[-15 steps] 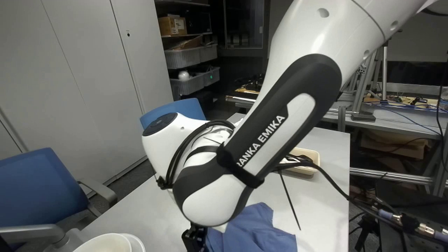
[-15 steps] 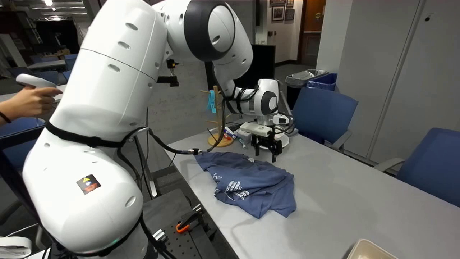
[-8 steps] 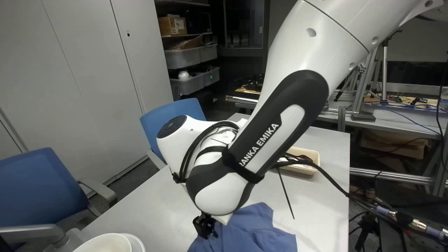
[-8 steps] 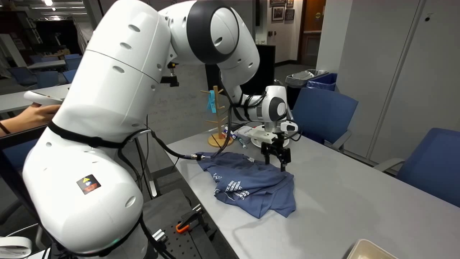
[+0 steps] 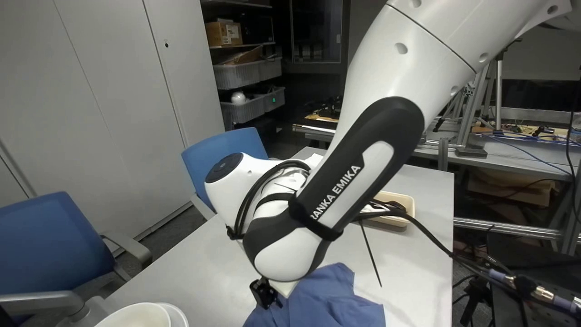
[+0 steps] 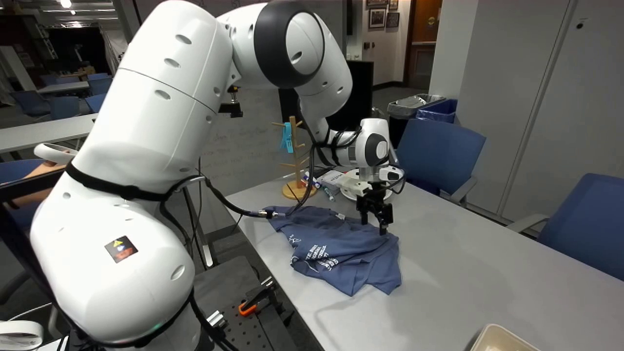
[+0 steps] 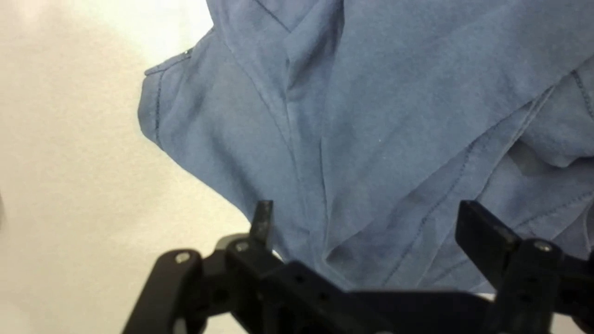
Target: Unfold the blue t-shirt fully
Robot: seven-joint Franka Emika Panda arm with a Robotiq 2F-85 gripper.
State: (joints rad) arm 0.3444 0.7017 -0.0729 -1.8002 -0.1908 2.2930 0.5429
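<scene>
One gripper [image 7: 365, 204] is hanging over an edge of the rumpled blue t-shirt [image 6: 341, 246], fingers [image 7: 485, 241] standing well spread.

Blue t-shirt [image 6: 343, 247], rumpled, partly folded (lettered)

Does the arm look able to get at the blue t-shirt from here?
Likely yes: the fingers stand open at the edge of the blue t-shirt, and nothing in the wrist view blocks the way to it. Contact is unclear.

I read "RANKA EMIKA" [image 5: 336, 192] on black panel [image 5: 396, 119] of arm [image 5: 390, 63], yellow triangle [image 6: 117, 243] on arm sticker [image 6: 122, 249]; t-shirt [image 6: 351, 243] print [image 6: 317, 252] illegible from here.
</scene>
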